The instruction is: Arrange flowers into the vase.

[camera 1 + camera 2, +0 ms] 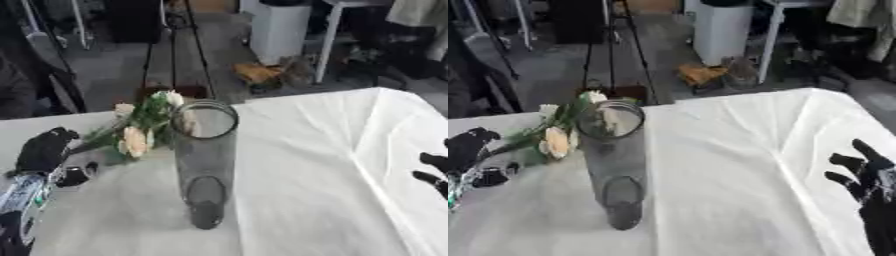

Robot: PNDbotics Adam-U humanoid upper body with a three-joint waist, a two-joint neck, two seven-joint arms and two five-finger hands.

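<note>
A tall smoky glass vase [206, 162] stands upright near the middle of the white-clothed table [332, 165], with nothing inside it. Left of its rim a bunch of pale cream and white flowers [140, 125] with green leaves lies on the table, blooms close to the vase. My left hand [45, 149] is open round the stems at the table's left side. My right hand [866, 175] rests open at the right edge, fingers spread and pointing left, well away from the vase.
Beyond the table's far edge the floor holds a black tripod [175, 45], a white cabinet [278, 30] and an orange-brown heap [258, 72]. The cloth has creases running down its right half.
</note>
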